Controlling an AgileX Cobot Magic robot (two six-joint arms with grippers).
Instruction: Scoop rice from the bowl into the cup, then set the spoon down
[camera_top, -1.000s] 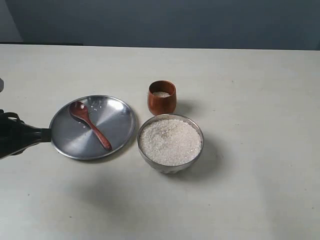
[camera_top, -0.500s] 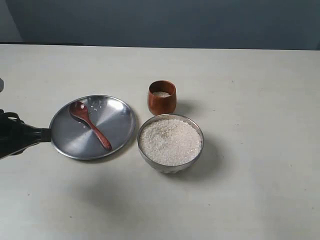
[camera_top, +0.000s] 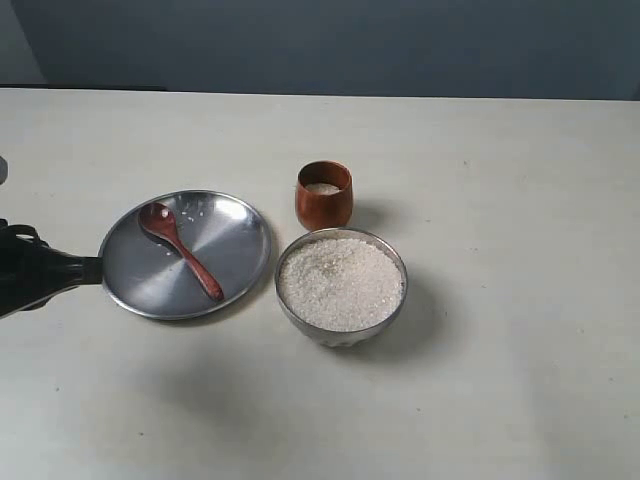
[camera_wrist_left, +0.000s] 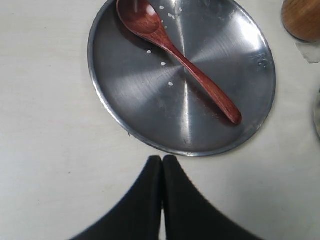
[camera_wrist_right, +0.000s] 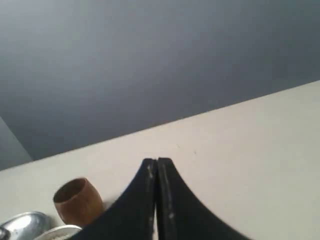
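Observation:
The dark wooden spoon (camera_top: 180, 250) (camera_wrist_left: 175, 52) lies loose on the flat steel plate (camera_top: 240, 235) (camera_wrist_left: 230, 60), head toward the far left, with a few stray grains around it. A steel bowl (camera_top: 293, 310) heaped with white rice (camera_top: 340, 282) stands right of the plate. Behind it the reddish-brown cup (camera_top: 324, 195) (camera_wrist_right: 77, 201) holds a little rice. My left gripper (camera_top: 98, 267) (camera_wrist_left: 162, 158) is shut and empty, its tips just off the plate's left rim. My right gripper (camera_wrist_right: 157, 160) is shut, empty, and out of the exterior view.
The pale table (camera_top: 500, 200) runs back to a dark blue wall (camera_top: 320, 45). The plate, bowl and cup cluster near the middle; bare tabletop lies to the right and in front.

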